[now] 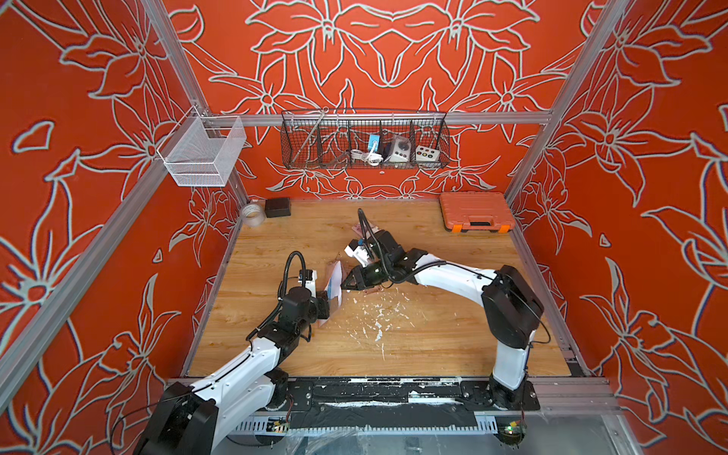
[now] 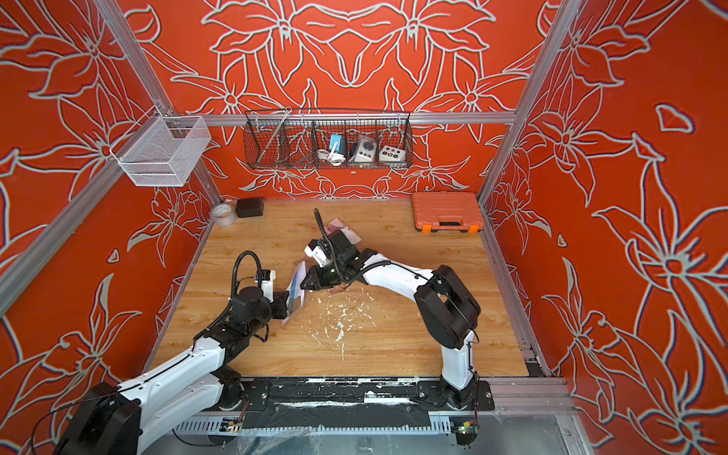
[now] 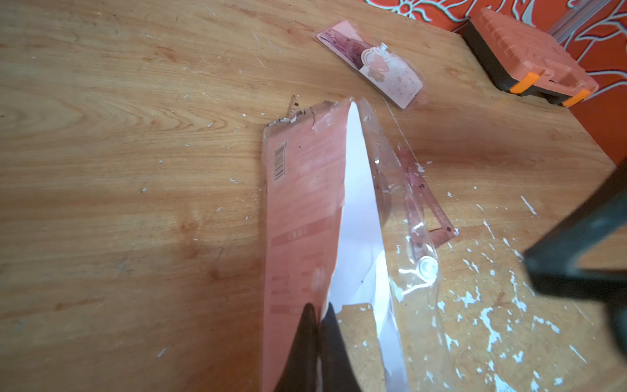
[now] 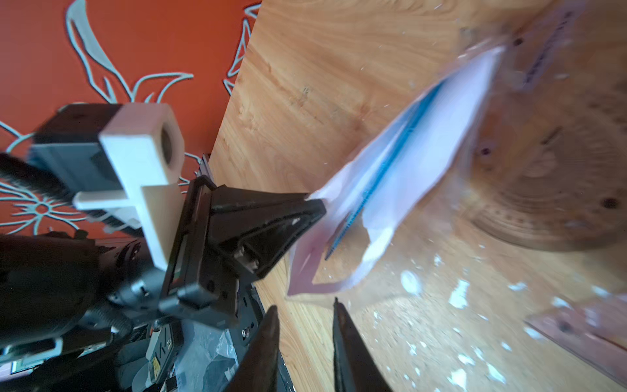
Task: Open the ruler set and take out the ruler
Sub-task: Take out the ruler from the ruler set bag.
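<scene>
Left tool (image 3: 317, 307) clamped on edge of ruler set (image 3: 305, 203); right tool (image 4: 304, 303) parted, empty; open tabletop (image 3: 135, 169) around.

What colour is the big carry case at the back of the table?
The carry case is orange with black trim, clearest in a top view.

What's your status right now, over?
Left gripper shut on clear plastic ruler pouch, pink card inside. Right gripper open, empty. Pink see-through set square beside pouch.

The tabletop (image 3: 118, 152) is matt, scuffed wood grain; the ruler set (image 3: 305, 203) is glossy clear plastic over a smooth pink paper card.
</scene>
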{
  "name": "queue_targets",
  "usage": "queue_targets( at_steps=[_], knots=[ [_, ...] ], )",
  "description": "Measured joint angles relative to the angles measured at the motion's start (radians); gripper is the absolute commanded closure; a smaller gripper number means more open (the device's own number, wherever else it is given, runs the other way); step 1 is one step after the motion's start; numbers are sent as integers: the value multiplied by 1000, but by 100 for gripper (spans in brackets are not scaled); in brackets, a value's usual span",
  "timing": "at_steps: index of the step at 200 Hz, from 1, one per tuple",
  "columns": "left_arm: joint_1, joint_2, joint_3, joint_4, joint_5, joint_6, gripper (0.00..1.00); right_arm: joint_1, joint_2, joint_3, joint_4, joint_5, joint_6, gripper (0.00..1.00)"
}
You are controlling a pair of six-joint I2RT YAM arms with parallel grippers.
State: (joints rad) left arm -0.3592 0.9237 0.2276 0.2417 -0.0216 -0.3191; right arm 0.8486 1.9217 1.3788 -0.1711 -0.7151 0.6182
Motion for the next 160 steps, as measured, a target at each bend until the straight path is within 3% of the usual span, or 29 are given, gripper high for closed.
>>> queue_targets(
  at_steps=[53, 160],
  knots=[
    [-2, 14, 0, 22, 24, 13, 100, 12, 180, 109, 18, 37, 47, 76],
    [-3, 7, -6, 39, 23, 14, 100, 12, 302, 227, -19, 98, 77, 76]
  ],
)
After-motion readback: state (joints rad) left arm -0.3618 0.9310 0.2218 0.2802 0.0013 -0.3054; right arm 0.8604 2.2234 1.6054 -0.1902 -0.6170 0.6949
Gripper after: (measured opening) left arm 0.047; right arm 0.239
